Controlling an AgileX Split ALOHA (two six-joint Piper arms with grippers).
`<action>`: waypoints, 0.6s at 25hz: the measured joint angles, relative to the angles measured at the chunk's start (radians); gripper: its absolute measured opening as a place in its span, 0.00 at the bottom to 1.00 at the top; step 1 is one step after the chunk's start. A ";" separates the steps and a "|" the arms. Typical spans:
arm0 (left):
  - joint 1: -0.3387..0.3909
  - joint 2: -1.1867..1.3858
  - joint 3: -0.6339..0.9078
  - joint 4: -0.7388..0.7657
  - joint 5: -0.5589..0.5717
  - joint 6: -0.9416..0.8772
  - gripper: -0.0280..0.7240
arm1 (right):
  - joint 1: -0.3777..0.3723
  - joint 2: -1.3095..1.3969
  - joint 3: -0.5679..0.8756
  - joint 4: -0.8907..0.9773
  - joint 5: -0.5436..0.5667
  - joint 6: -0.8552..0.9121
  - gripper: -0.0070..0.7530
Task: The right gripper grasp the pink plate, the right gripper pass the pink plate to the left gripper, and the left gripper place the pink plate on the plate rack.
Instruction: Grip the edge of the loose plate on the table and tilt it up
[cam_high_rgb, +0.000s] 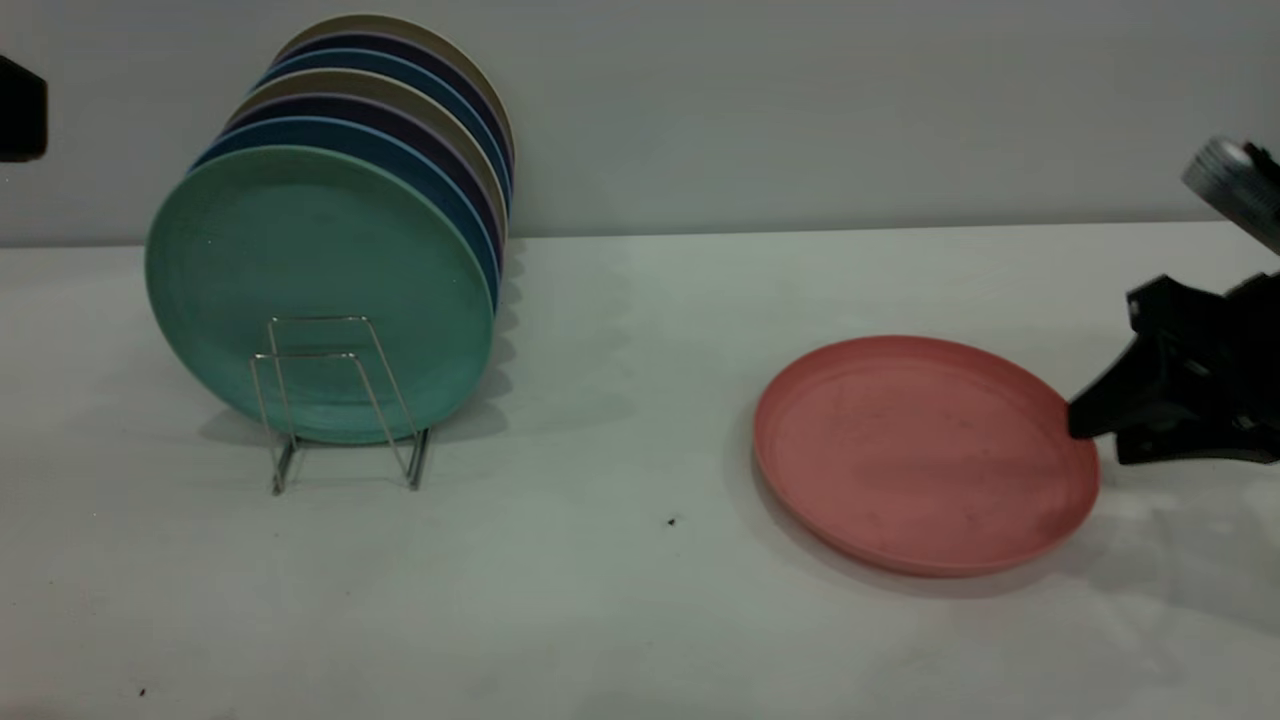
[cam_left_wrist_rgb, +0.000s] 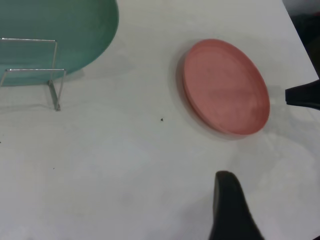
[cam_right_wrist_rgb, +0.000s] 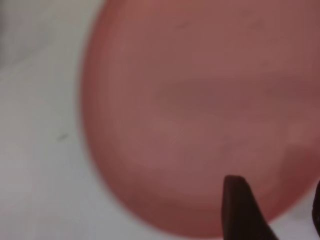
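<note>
Pink plate (cam_high_rgb: 925, 455) lying flat on the white table (cam_high_rgb: 620, 600), right of centre, well apart from the plate rack (cam_high_rgb: 335, 400) over on the left. Right gripper (cam_high_rgb: 1090, 425) low at the plate's right rim, one black wedge tip touching or just over the edge, the second jaw a little lower beside it; jaws spread apart with nothing between them, rim not clamped. From the right wrist view, one dark fingertip (cam_right_wrist_rgb: 240, 205) over the plate's near edge and another barely showing at the frame's side, so a wide gap between them. Rack holding a row of upright plates: teal-green plate (cam_high_rgb: 320, 290) in front, then blue, dark purple and beige ones (cam_high_rgb: 400, 90) behind, with two bare wire loops standing ahead of the green one. Left gripper (cam_left_wrist_rgb: 232, 210) hanging above the table off to the left, seen only as one dark fingertip; spread of its jaws impossible to tell. Small dark speck (cam_high_rgb: 671, 521) on the table between rack and plate.
</note>
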 joint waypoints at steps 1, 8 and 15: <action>0.000 0.000 0.000 0.000 0.000 0.006 0.64 | -0.011 0.010 -0.009 0.000 -0.013 -0.004 0.49; 0.000 0.000 0.000 0.000 0.000 0.020 0.64 | -0.035 0.081 -0.085 0.002 -0.041 -0.026 0.49; 0.000 0.000 0.000 0.000 0.000 0.021 0.64 | -0.035 0.183 -0.164 0.007 -0.024 -0.023 0.49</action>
